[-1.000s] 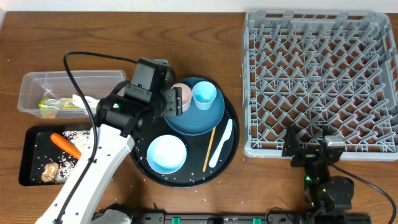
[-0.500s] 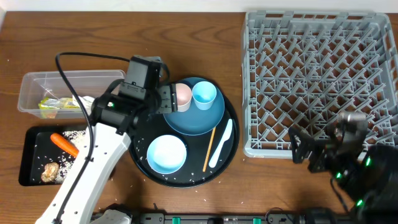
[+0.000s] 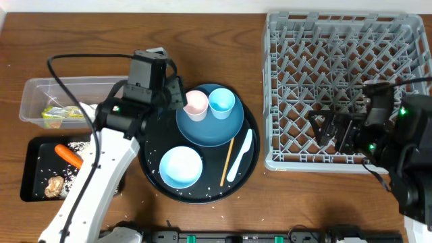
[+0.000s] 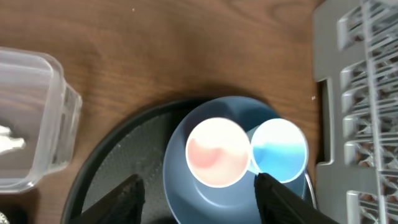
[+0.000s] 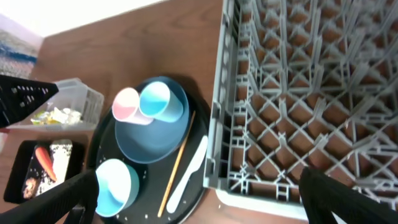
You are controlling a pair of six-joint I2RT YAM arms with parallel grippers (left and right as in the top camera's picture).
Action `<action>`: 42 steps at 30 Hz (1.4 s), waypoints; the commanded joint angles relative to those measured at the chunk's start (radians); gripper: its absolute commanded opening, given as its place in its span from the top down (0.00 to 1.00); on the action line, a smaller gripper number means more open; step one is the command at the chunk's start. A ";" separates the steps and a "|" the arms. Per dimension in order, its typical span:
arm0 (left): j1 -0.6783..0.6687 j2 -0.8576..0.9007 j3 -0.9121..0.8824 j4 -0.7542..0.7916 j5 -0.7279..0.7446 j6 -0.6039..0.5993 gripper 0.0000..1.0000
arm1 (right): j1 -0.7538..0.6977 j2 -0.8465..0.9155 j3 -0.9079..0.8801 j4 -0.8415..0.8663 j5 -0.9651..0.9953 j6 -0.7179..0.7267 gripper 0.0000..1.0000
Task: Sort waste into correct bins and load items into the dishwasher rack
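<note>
My left gripper (image 3: 177, 94) is open and empty, just left of the pink cup (image 3: 196, 104), which stands by the light blue cup (image 3: 221, 103) on the dark blue plate (image 3: 210, 128). In the left wrist view my fingers (image 4: 127, 199) stand wide below the pink cup (image 4: 217, 152) and blue cup (image 4: 279, 150). A pale blue bowl (image 3: 181, 167), a knife (image 3: 239, 156) and a chopstick (image 3: 227, 160) lie on the round black tray (image 3: 251, 165). My right gripper (image 3: 333, 130) is open and empty above the front of the grey rack (image 3: 347, 61).
The clear tub (image 3: 40, 91) at the left holds the yellow-green wrapper (image 3: 59, 113) and white tissue (image 3: 84, 109). The black rectangular tray (image 3: 34, 172) holds the carrot (image 3: 71, 156), the brown lump (image 3: 54, 185) and rice (image 3: 84, 145). A few rice grains dot the round tray.
My left gripper has moved a little toward the table's back, still just left of the pink cup. My right arm has risen higher above the rack's front part.
</note>
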State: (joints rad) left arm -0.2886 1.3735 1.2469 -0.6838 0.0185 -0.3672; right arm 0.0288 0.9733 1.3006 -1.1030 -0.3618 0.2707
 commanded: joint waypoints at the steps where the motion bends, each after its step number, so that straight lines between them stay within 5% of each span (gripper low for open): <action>1: 0.003 0.079 0.016 -0.015 -0.011 -0.055 0.42 | -0.003 0.007 0.017 -0.035 -0.013 -0.023 0.01; 6: 0.003 0.184 0.016 0.002 -0.001 -0.099 0.45 | -0.003 0.009 0.012 -0.108 0.029 -0.025 0.12; 16: 0.001 0.289 0.016 0.009 0.000 -0.149 0.47 | -0.003 0.037 0.012 -0.170 0.048 -0.082 0.15; 23: -0.002 0.315 0.016 0.017 0.124 -0.170 0.57 | -0.003 0.063 0.011 -0.214 0.115 -0.104 0.17; 42: -0.014 0.422 0.014 0.021 0.062 -0.169 0.62 | -0.003 0.074 0.002 -0.222 0.127 -0.104 0.17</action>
State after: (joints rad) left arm -0.3046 1.7847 1.2469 -0.6651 0.1154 -0.5304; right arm 0.0292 1.0470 1.3006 -1.3228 -0.2436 0.1780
